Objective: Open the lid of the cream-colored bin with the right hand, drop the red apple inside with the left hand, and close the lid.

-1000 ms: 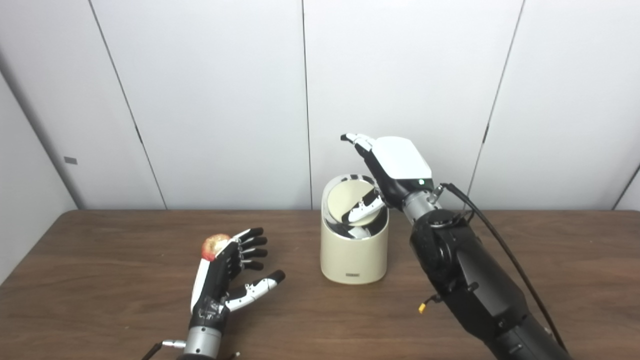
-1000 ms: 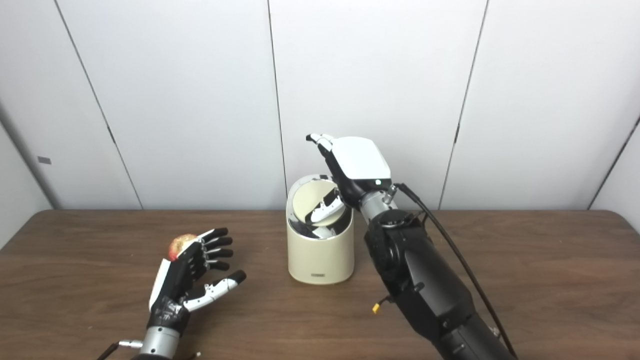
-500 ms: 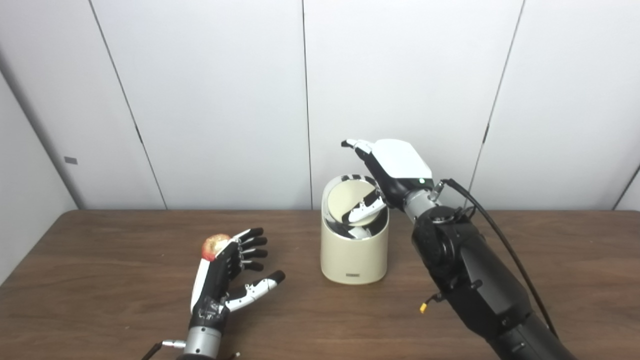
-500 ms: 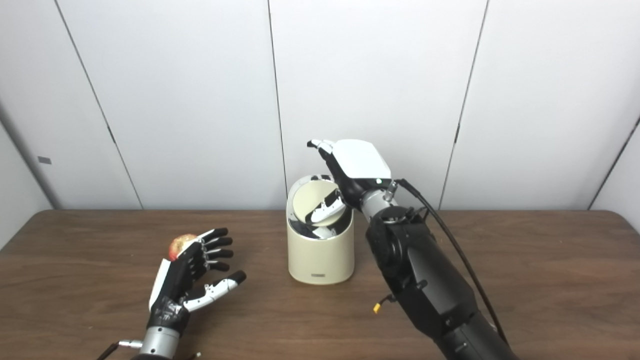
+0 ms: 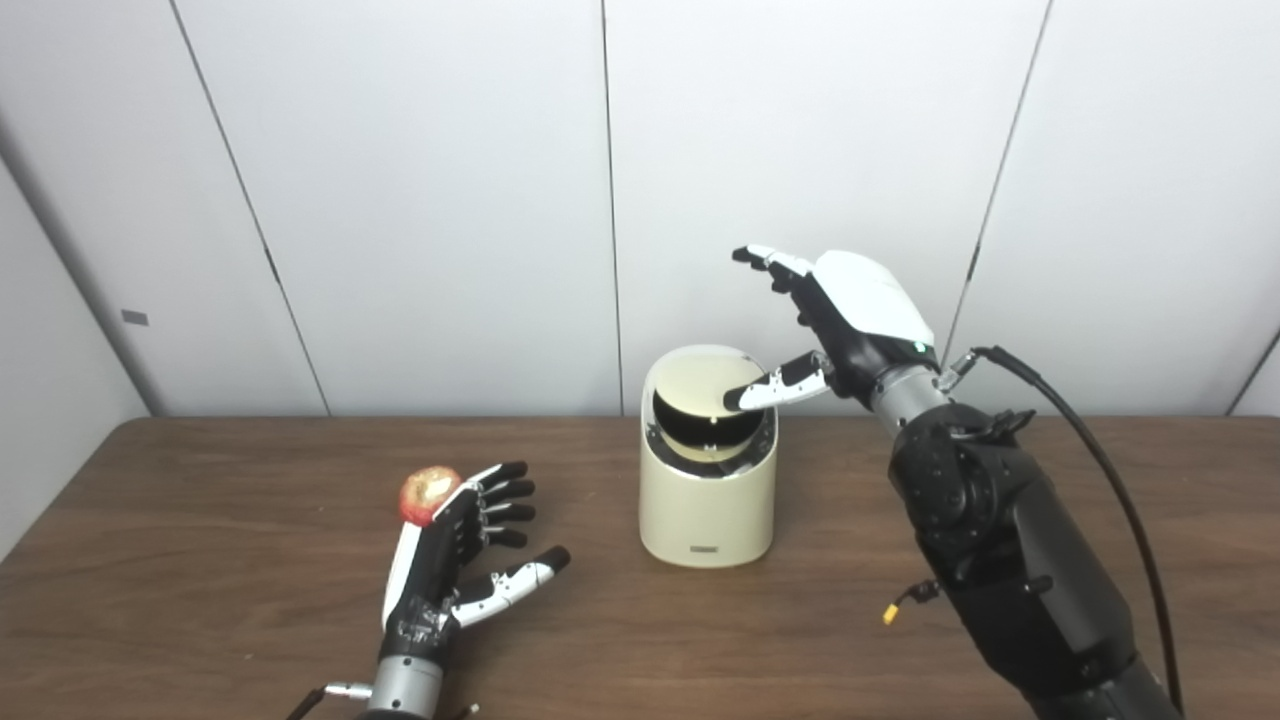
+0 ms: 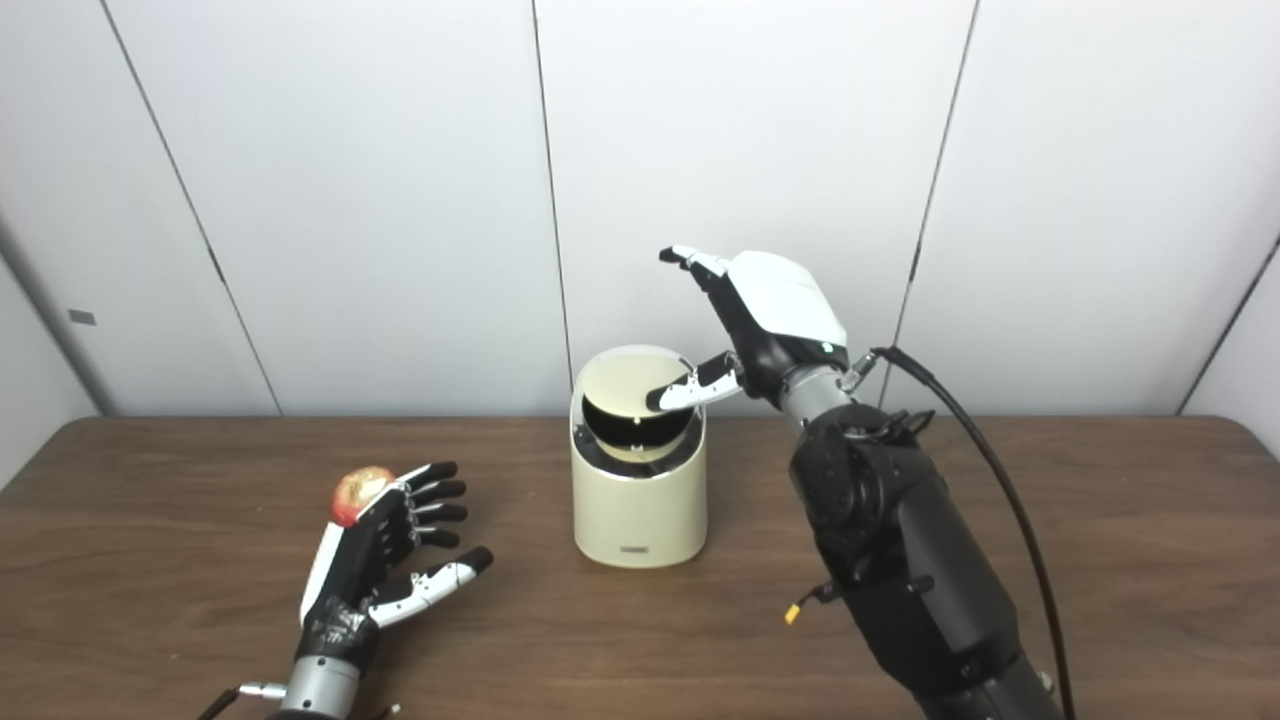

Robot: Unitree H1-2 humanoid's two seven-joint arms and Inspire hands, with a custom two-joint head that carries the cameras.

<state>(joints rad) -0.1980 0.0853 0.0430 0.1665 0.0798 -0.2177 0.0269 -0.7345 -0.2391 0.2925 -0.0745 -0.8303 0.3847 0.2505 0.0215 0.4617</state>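
Apple sits on the table just past the left hand's knuckles. Left hand is spread wide, holding nothing, palm facing right, prob staged to scoop it. Cream bin w/ swing lid tipped, dark gap showing. Right hand hovers above-right, empty, fingers splayed, thumb at the lid's edge, looks placed to keep it open.

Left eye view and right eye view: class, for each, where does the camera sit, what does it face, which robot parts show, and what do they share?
Left eye view: on the head, looking down across the brown wooden table at the cream-colored cylindrical bin; both arms, left hand, right hand.
Right eye view: beside it, facing alike; same arms.
Shared: bin, round red apple, white wall panels.
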